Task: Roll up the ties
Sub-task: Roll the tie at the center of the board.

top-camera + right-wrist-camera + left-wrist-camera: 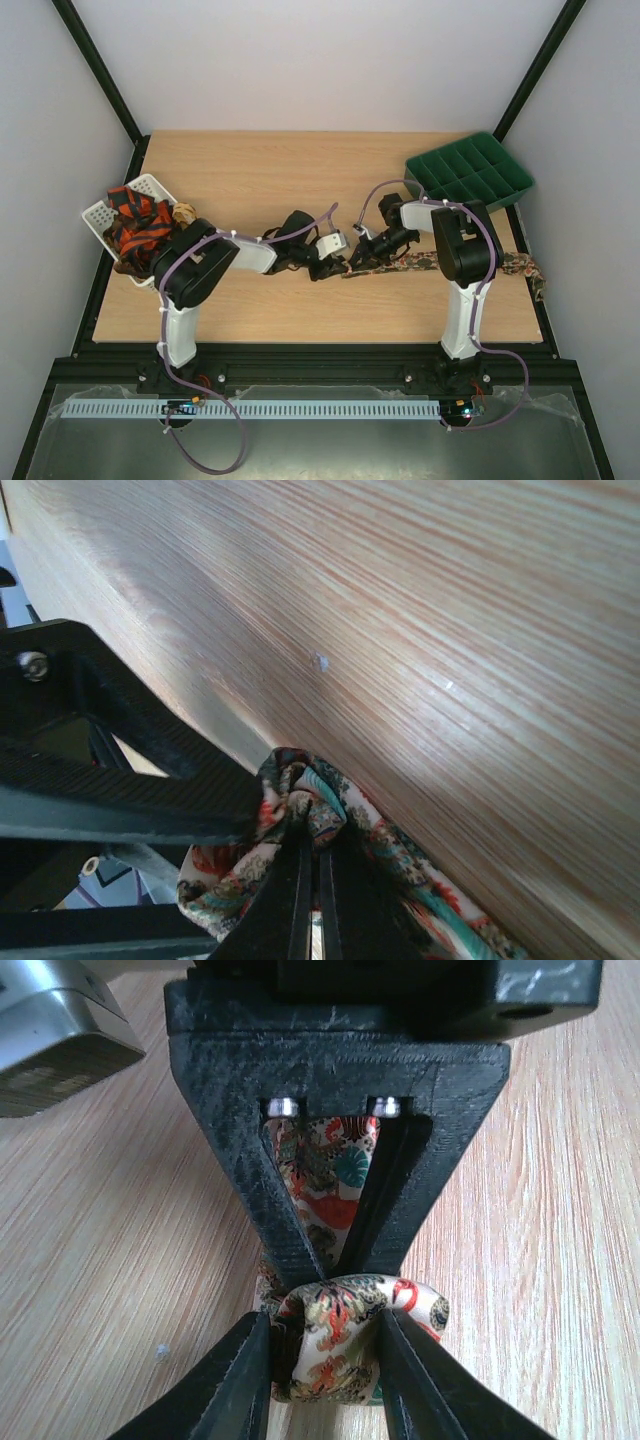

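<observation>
Table point(300, 170): light wood-grain top with both arms bolted at its near edge. It carries everything listed below.
Green compartment tray point(470, 172): sits at the far right corner, well apart from the work. It is judged to be the place for finished rolls.
White basket point(97, 215): stands at the left edge beside the left arm and serves as the stock holder.
Red-orange and black ties point(140, 228): bunched loosely in the basket and unrolled, apparently waiting their turn.
Floral tie point(505, 264): lies flat from the table centre out to the right edge, passing beside the right arm's column. It is laid straight so that a roll can travel along it.
Left gripper point(323, 1335): at the table centre, nose to nose with its partner. Its fingers are clamped on either flank of the coil, which keeps the coil from springing open.
Right gripper point(312, 855): fingers are pressed together on a fold of the same floral tie, with the tips touching the coil. It is judged to hold the fabric taut and feed the next turn.
Rolled end point(335, 1345): a small, tight coil of few turns, held between both grippers. Whether it rests on the wood or hangs just above it cannot be told.
Progress: judged early, since most of the length lies unwound.
Risk: if either pinch loosens, the coil would likely slacken.
</observation>
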You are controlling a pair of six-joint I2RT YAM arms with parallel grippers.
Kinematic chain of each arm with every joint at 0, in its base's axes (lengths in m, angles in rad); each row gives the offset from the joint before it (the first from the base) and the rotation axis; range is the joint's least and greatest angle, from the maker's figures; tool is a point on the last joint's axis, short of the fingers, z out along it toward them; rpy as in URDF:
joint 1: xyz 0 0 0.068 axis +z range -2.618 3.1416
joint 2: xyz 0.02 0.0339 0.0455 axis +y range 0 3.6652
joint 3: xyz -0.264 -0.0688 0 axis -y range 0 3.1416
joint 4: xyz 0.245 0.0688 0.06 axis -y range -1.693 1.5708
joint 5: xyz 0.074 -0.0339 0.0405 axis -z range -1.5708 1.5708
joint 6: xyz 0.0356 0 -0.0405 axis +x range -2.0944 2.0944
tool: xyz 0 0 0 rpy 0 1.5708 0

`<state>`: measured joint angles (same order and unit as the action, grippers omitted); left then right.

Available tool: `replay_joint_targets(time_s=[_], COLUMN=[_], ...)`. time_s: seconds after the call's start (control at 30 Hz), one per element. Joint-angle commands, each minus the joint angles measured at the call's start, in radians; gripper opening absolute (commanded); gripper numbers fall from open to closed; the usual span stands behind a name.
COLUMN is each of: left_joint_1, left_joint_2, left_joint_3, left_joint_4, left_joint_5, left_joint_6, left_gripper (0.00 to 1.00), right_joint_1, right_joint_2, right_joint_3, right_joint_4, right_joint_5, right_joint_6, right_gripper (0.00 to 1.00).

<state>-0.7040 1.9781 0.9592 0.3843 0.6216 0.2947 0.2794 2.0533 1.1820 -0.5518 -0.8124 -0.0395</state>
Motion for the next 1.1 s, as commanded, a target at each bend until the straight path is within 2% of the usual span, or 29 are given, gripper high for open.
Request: replay_joint_targets(time_s=[0.0, 0.2, 0.47, 0.7, 0.97, 1.07], left_joint_1=[-0.008, -0.008, 0.000, 0.001, 0.000, 0.000], left_joint_2=[0.051, 0.089, 0.147, 0.198, 0.214, 0.218], left_joint_3=[0.017, 0.031, 0.140, 0.240, 0.271, 0.288], left_joint_4=[-0.002, -0.058, -0.315, -0.531, -0.582, -0.587], left_joint_5=[-0.007, -0.029, -0.064, -0.111, -0.121, -0.117], left_joint_6=[0.037, 0.068, 0.101, 0.112, 0.126, 0.121], left_gripper=[0.33, 0.33, 0.21, 0.17, 0.17, 0.17], right_joint_1=[0.006, 0.006, -0.006, -0.018, -0.056, -0.052], right_joint_2=[0.049, 0.040, -0.004, -0.002, -0.084, -0.079], right_joint_3=[-0.047, -0.045, -0.020, 0.037, 0.042, 0.045], right_joint_4=[-0.024, -0.022, -0.050, -0.108, -0.170, -0.170], right_joint_5=[0.170, 0.146, 0.158, 0.158, 0.061, 0.030], right_joint_6=[-0.002, -0.002, -0.035, -0.068, -0.098, -0.086], right_gripper=[0.01, 0.02, 0.09, 0.15, 0.34, 0.33])
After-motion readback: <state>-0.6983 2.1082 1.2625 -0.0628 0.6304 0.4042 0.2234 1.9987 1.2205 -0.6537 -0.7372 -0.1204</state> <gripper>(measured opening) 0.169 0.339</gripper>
